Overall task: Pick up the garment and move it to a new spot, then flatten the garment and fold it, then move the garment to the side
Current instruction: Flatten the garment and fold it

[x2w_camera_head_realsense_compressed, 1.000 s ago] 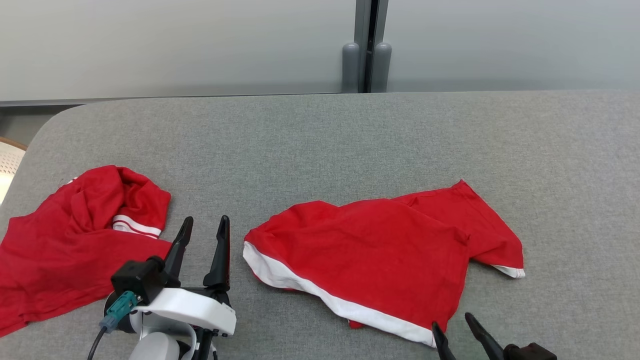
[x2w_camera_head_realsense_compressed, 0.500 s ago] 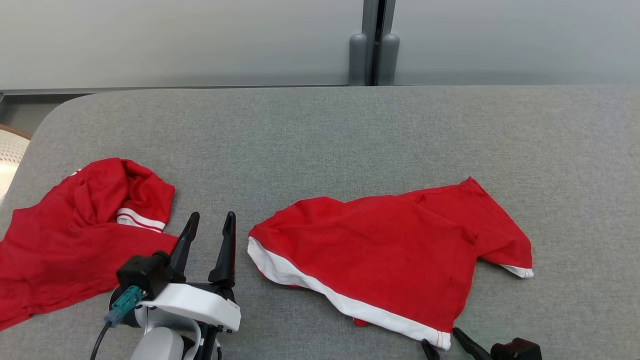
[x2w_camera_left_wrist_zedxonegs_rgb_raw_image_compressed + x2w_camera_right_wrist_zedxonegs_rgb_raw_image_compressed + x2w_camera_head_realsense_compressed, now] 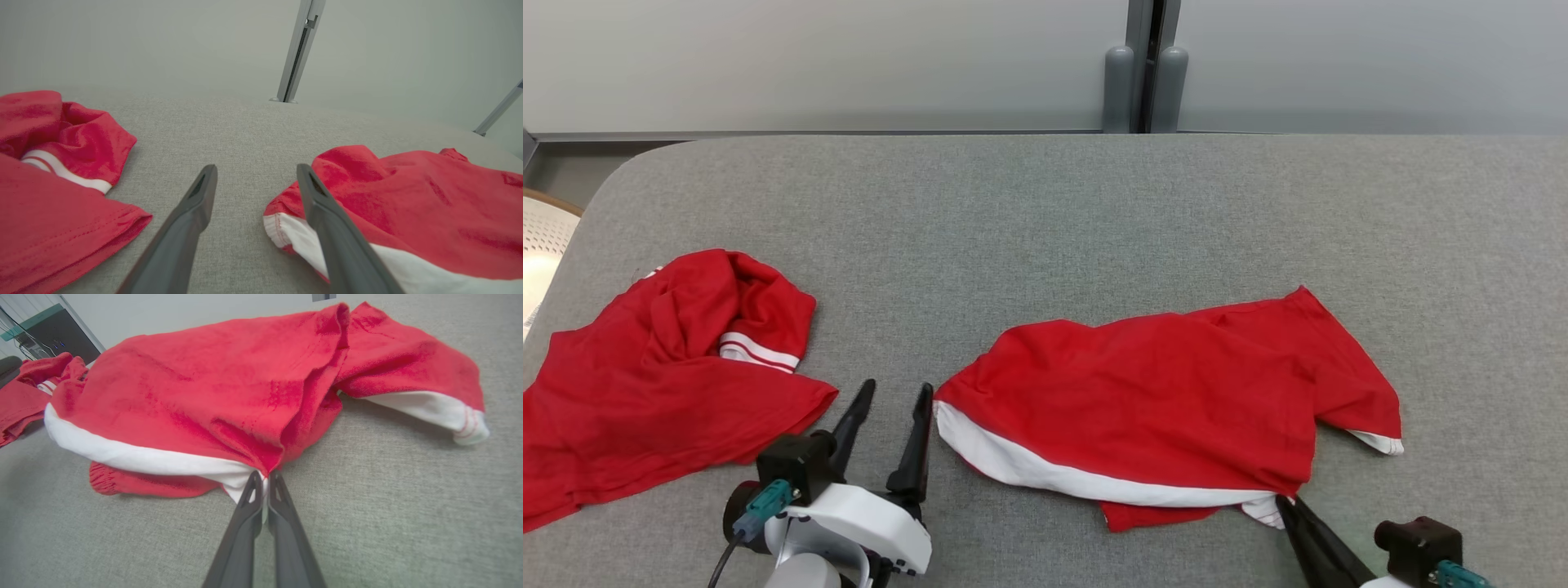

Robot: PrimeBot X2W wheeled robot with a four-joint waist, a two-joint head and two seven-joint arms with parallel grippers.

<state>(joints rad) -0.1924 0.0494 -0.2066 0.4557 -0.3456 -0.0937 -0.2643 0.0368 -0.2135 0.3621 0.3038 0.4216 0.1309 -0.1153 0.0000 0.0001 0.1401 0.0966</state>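
crumpled red garment [image 3: 1168, 400], white-hemmed, on coarse grey table [image 3: 1045, 220].

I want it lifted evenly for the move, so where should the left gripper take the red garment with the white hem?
Grip the white hem at its left corner, coming in low from its left: that end bulges up and faces the open fingers of the left gripper. The right gripper is shut on the hem's other end.

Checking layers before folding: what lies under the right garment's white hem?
A red gathered edge pokes out beneath the white hem; the rest underneath is covered by the garment.
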